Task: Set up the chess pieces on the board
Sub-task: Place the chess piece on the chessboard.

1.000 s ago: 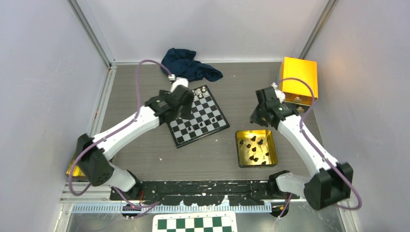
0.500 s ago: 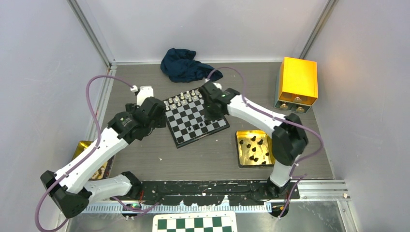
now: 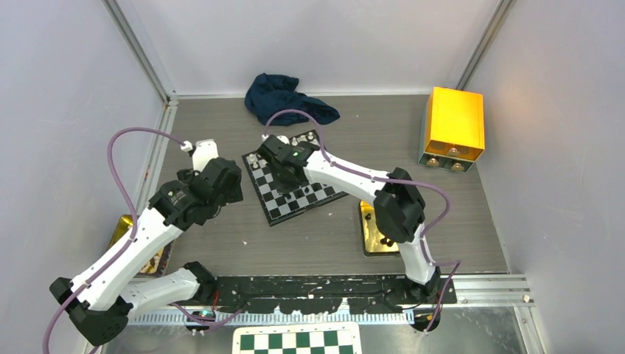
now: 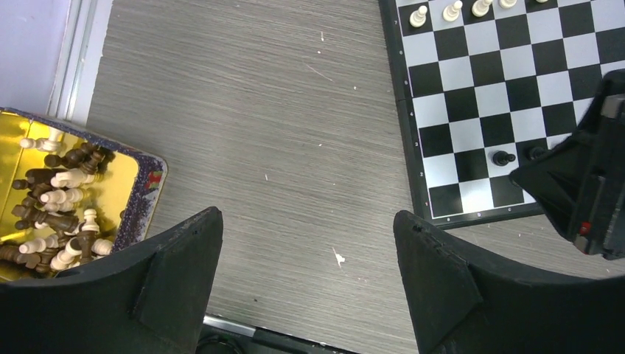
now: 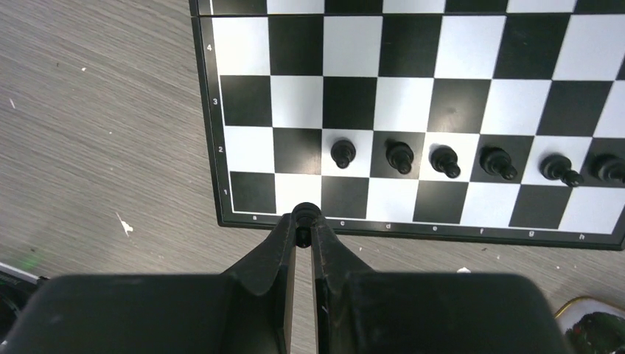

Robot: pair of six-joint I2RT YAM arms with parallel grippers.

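Judged light, rigid and slippery, the black piece [image 5: 304, 212] was pinched at its head by the right gripper [image 5: 304, 225], at six o'clock of the board [image 5: 250, 96]; the left gripper [image 4: 307, 217] was spread.

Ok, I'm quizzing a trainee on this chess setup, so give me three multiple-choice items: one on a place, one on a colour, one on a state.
1. The left fingers hang:
A over bare table beside the board
B over the board's middle
C pressed flat on the board

2. The piece between the right fingers is:
A white
B black
C gold

3. The left fingers are:
A shut on a piece
B shut, empty
C open, empty

Key:
1 A, since grey table shows between them and the board lies off to one side.
2 B, since its tip is black.
3 C, since there is a wide gap with nothing in it.
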